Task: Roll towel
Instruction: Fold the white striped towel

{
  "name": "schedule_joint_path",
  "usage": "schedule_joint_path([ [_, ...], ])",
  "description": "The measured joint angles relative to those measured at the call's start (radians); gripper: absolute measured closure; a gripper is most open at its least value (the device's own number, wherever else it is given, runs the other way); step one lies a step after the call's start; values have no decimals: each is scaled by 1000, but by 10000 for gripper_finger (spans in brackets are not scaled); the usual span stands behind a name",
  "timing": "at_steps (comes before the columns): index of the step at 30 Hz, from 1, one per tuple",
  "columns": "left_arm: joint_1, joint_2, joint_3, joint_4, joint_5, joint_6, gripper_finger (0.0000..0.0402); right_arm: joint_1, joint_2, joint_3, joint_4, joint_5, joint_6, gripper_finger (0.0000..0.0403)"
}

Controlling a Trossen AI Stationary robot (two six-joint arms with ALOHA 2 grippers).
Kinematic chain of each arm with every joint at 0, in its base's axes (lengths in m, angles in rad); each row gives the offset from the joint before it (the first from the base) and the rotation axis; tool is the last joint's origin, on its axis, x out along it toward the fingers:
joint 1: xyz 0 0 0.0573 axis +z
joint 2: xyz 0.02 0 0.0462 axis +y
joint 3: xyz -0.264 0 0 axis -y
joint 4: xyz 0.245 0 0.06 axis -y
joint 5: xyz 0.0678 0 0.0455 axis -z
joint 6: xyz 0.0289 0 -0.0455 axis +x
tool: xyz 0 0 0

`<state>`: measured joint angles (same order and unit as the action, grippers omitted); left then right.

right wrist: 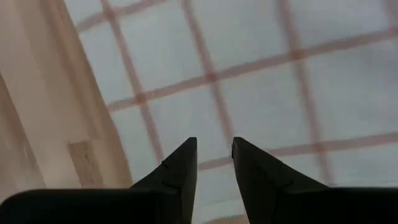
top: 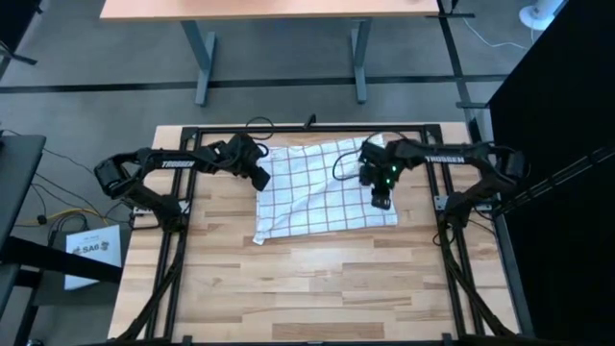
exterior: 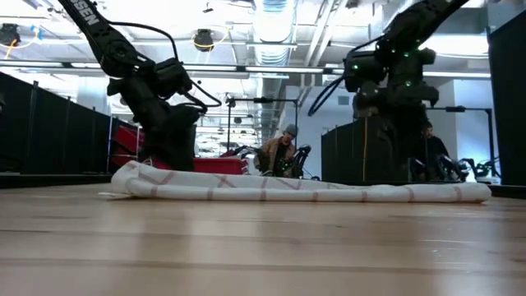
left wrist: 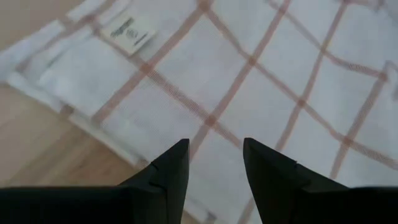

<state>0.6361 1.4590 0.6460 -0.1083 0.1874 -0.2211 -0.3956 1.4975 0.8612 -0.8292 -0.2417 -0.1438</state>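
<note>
Your left end effector (top: 260,179) is hovering over the towel's (top: 322,192) left edge, fingers spread, gripping nothing. Towel is lying folded mid-counter (top: 317,288). Right end effector (top: 381,201) is hanging over its right side, slightly spread. Risk: uneven grabs could skew the roll.

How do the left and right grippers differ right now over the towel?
The left gripper sits at the towel's left edge; the right gripper is over its right side. The left gripper's gap looks wider than the right's. Both are open, holding nothing.
</note>
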Motion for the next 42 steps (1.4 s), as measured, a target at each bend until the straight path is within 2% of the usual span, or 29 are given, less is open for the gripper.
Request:
schedule_joint_path([
  [7,10,1,0,7,-10,11,265,56,27,-46,84,-3,71,311],
  [13,21,68,0,-47,-41,39,265,82,29,-81,116,-2,95,311],
  [26,132,101,4,-87,-41,84,265,144,24,-173,139,-6,132,311],
  [37,212,103,2,-101,-52,131,265,186,21,-174,135,-3,145,311],
  [39,218,94,8,-106,-32,130,265,186,22,-172,134,-2,145,311],
  [42,198,52,31,-162,70,130,265,183,20,-145,122,-2,146,311],
])
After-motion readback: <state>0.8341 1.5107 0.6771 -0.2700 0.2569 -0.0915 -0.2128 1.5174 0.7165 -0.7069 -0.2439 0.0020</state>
